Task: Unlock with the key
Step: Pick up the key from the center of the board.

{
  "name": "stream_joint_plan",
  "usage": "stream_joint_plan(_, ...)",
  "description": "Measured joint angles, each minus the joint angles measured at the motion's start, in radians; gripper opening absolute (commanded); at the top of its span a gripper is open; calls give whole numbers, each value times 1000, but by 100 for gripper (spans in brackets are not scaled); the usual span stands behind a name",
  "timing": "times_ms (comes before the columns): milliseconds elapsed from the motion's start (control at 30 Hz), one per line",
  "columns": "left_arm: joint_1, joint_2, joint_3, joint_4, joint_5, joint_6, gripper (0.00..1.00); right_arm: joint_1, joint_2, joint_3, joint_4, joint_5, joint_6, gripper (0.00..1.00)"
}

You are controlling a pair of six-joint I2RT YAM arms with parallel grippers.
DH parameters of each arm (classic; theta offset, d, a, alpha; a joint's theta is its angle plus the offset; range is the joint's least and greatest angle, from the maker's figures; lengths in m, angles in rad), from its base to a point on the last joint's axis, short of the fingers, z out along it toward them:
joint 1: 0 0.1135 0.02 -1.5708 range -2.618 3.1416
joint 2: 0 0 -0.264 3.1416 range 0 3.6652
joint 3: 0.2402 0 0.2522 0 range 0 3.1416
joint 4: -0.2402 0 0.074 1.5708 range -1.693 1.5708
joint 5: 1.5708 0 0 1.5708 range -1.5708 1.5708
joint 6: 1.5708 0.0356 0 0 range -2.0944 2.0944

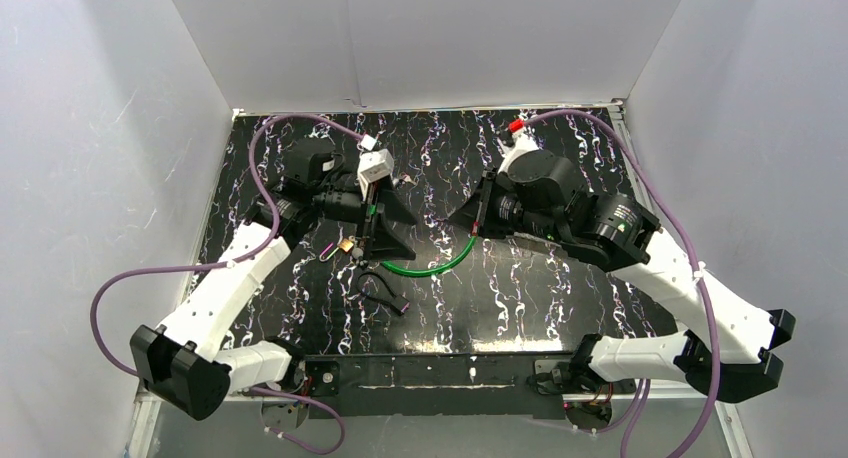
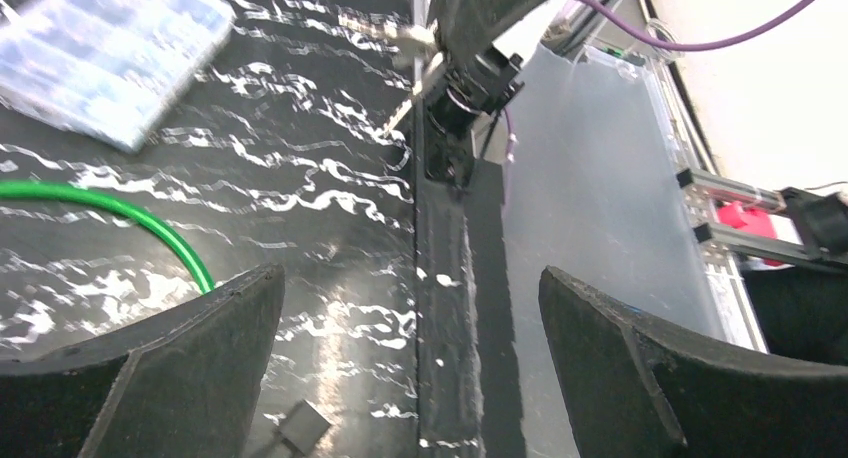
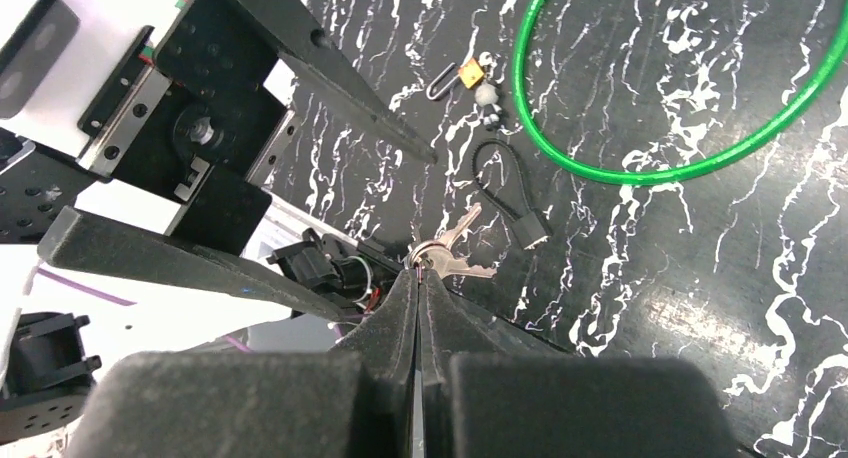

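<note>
While the left hand [image 2: 408, 278] hangs over the bench [image 1: 560, 298] with its two fingers spread wide and nothing in them, the right hand [image 3: 418, 278] is pressed tight on the ring of the keys [image 3: 455, 250] (two silver ones), and the little gold padlock [image 3: 470, 73] lies just beside the green loop [image 3: 625, 178].

Brass padlock [image 3: 470, 73] lies flat; silver keys [image 3: 457, 250] ringed together.

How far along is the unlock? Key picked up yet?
Done: the right tool is shut on the key ring, keys hanging at its tip. In hand: bringing a key to the brass padlock, which lies by the green cable, no key in it. Left: the open left tool likely steadies the lock; then insert and turn.
</note>
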Motion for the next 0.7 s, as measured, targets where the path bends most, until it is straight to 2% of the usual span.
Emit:
stream_joint_plan(233,-3,3,85,45,-5,117,98,16,38,55,1,-53,-26,1)
stream_joint_plan(433,-28,-11,139,-50,-3,342,98,18,64,56,25,-140,-40,1)
stream_joint_plan(600,-46,-27,181,-148,-13,480,83,18,65,56,61,-188,-42,1)
stream_joint_plan(700,-47,-34,182,-181,-16,515,78,18,65,56,76,-210,-42,1)
